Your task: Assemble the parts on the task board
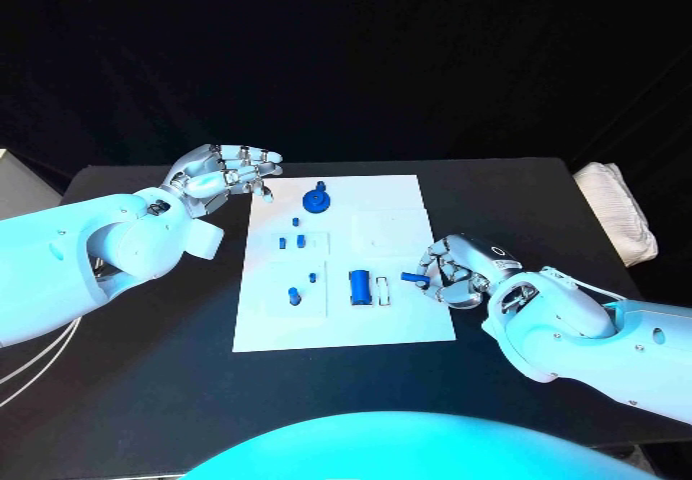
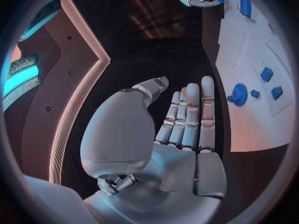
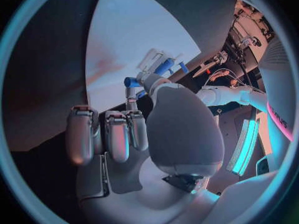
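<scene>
Pinching a small blue peg [image 1: 414, 277], the right robot hand [image 1: 459, 272] sits at three o'clock of the upright-lying blue cylinder [image 1: 359, 288], nearer than the empty, spread left robot hand [image 1: 231, 172].

Open black worktop [image 1: 144, 380] on all sides of the task board [image 1: 392, 325], crowded only by a folded white cloth [image 1: 617, 210] at the right edge.

The task board [image 1: 346, 330] is plain white on the black table [image 1: 159, 400]. Its parts are blue: a round piece [image 1: 317, 204] at twelve o'clock, a cylinder [image 1: 359, 287] near six. The right hand [image 1: 454, 272], silver, pinches a small blue peg [image 1: 414, 277]. The left hand [image 1: 231, 172] is silver too. A folded white cloth [image 1: 620, 210] lies at three o'clock.
</scene>
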Robot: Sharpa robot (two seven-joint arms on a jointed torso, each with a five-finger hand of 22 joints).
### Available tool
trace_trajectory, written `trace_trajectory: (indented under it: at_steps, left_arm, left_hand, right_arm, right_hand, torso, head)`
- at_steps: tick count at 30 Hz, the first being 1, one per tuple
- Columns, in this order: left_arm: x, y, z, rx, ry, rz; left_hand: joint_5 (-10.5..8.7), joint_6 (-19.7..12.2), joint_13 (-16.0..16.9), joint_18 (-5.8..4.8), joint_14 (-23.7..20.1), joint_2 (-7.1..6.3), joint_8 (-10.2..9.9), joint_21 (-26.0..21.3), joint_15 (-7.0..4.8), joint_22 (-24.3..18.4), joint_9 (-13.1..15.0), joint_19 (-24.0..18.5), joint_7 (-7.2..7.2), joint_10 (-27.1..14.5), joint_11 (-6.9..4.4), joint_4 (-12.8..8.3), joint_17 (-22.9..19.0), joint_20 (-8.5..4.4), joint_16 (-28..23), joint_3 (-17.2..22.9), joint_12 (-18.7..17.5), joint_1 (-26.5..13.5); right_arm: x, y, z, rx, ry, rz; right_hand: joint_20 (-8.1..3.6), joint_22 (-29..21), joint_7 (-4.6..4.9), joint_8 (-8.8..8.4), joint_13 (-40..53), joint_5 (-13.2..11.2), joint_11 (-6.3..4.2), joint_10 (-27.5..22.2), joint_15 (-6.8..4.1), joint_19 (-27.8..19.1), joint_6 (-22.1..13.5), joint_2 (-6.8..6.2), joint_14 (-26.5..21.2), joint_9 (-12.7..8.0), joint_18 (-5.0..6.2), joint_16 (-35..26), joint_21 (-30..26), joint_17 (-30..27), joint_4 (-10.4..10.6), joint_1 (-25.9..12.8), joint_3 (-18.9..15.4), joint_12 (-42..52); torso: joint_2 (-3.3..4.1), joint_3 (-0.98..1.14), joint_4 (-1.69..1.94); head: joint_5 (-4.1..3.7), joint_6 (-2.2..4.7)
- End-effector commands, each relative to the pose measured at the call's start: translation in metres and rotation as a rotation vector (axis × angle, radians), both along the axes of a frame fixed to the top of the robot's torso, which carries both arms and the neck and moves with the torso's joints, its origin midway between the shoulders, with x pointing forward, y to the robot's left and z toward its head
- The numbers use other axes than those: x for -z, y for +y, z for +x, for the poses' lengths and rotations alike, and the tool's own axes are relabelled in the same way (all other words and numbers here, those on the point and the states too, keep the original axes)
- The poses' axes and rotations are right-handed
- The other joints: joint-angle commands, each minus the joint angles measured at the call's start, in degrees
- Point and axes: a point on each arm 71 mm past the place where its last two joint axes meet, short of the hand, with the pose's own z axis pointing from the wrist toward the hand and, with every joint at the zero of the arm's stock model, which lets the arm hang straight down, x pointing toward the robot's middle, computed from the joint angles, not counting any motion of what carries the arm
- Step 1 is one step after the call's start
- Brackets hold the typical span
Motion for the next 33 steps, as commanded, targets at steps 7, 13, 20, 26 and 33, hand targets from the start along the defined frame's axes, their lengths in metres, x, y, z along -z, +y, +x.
trace_trajectory:
  at_steps: [7,13,20,26,33]
  left_arm:
    - [-0.001,-0.002,-0.001,0.020,0.001,-0.011]
    - [-0.001,-0.003,-0.002,0.024,0.003,-0.011]
    - [-0.001,-0.003,-0.002,0.025,0.005,-0.011]
    - [-0.001,-0.004,-0.002,0.027,0.007,-0.010]
    - [-0.001,-0.003,-0.003,0.028,0.009,-0.009]
  left_hand:
    - [0.24,-0.4,-0.1,0.79,-0.4,0.25,-0.1,-0.2,0.05,-0.1,-0.1,0.5,0.60,-0.4,0.00,0.2,0.0,0.06,0.1,0.0,0.2,-0.2]
    - [0.26,-0.4,-0.1,0.80,-0.4,0.29,-0.1,-0.3,0.05,-0.1,-0.1,0.6,0.60,-0.4,0.00,0.2,-0.1,0.06,0.2,0.0,0.3,-0.1]
    - [0.26,-0.4,-0.1,0.80,-0.4,0.29,-0.1,-0.3,0.05,-0.1,-0.1,0.6,0.60,-0.4,0.00,0.2,-0.1,0.06,0.2,0.0,0.3,-0.1]
    - [0.26,-0.4,-0.1,0.80,-0.4,0.29,-0.1,-0.3,0.05,-0.1,-0.1,0.6,0.60,-0.4,0.00,0.2,-0.1,0.06,0.2,0.0,0.3,-0.1]
    - [0.26,-0.4,-0.1,0.80,-0.4,0.29,-0.1,-0.3,0.05,-0.1,-0.1,0.6,0.60,-0.4,0.00,0.2,-0.1,0.06,0.2,0.0,0.3,-0.1]
  right_arm:
    - [0.002,0.013,0.002,-0.018,0.030,0.009]
    - [0.009,0.026,0.004,-0.036,0.075,-0.001]
    - [0.015,0.034,0.005,-0.027,0.110,-0.003]
    - [0.019,0.038,0.005,-0.008,0.163,-0.004]
    - [0.023,0.039,0.004,0.006,0.200,-0.006]
  right_hand:
    - [-0.36,11.2,-0.92,0.71,13.3,-2.3,-0.50,4.5,-0.41,4.2,1.2,0.07,5.7,0.5,-0.85,0.7,1.0,13.6,0.8,-2.9,0.4,0.9]
    - [-0.35,11.5,-0.98,1.07,13.7,-3.8,-0.53,4.9,-0.40,4.3,1.5,0.75,5.8,0.8,-0.94,1.1,1.5,14.4,2.6,-6.4,0.3,1.8]
    - [-0.36,11.7,-1.04,1.25,14.0,-3.6,-0.57,5.1,-0.42,4.5,1.7,1.53,5.9,0.9,-1.04,1.3,2.0,14.7,3.5,-8.1,0.4,2.5]
    - [-0.37,11.8,-1.12,1.36,14.1,-3.4,-0.63,5.2,-0.44,4.5,1.8,1.81,5.9,1.0,-1.07,1.4,2.1,14.8,3.5,-8.4,0.6,2.7]
    - [-0.37,11.8,-1.13,1.37,14.1,-3.3,-0.64,5.2,-0.45,4.5,1.8,1.83,5.9,1.0,-1.06,1.4,2.0,14.8,3.5,-8.4,0.6,2.7]
  torso:
    - [0.03,0.01,-0.02]
    - [0.11,0.03,0.14]
    - [0.09,0.00,0.11]
    - [0.11,0.00,0.08]
    - [0.08,0.05,-0.03]
  head:
    - [0.01,0.01]
    - [-0.13,0.01]
    - [-0.03,0.01]
    - [0.05,0.01]
    - [0.25,0.01]
